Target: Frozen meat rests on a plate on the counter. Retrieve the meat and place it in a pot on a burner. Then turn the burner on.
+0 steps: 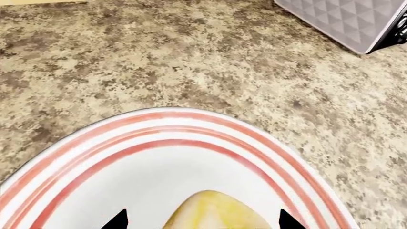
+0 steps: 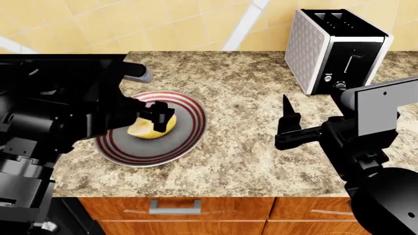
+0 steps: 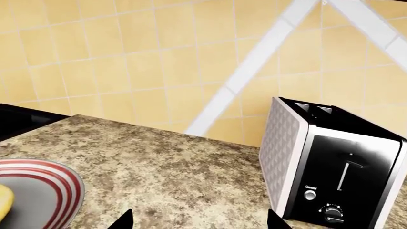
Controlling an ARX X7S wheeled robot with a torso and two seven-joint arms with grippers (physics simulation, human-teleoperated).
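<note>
The meat [image 2: 151, 128] sits on the plate [image 2: 189, 142], slightly off its centre on the side away from the toaster [image 2: 336, 49]. The plate lies flat on the counter [image 2: 248, 147], well apart from the toaster and near the counter's front edge. The left gripper [image 2: 156, 113] is down over the meat; in the left wrist view its fingertips [image 1: 117, 219] stand spread, one either side of the lump with plate showing between, so it reads as released, positioned to straddle before closing. Whether the pads already touch cannot be told from the head view, where the arm hides the contact. The right gripper [image 2: 287, 128] hangs idle above bare counter between plate and toaster, fingers apart, holding nothing, likely kept clear of the pick.

The meat is pale yellow, rounded and lumpy, smooth-surfaced, far smaller than the plate's grey well inside its red and white rings. No pot is in view; the black stovetop is partly in view at the left, behind the left arm.
</note>
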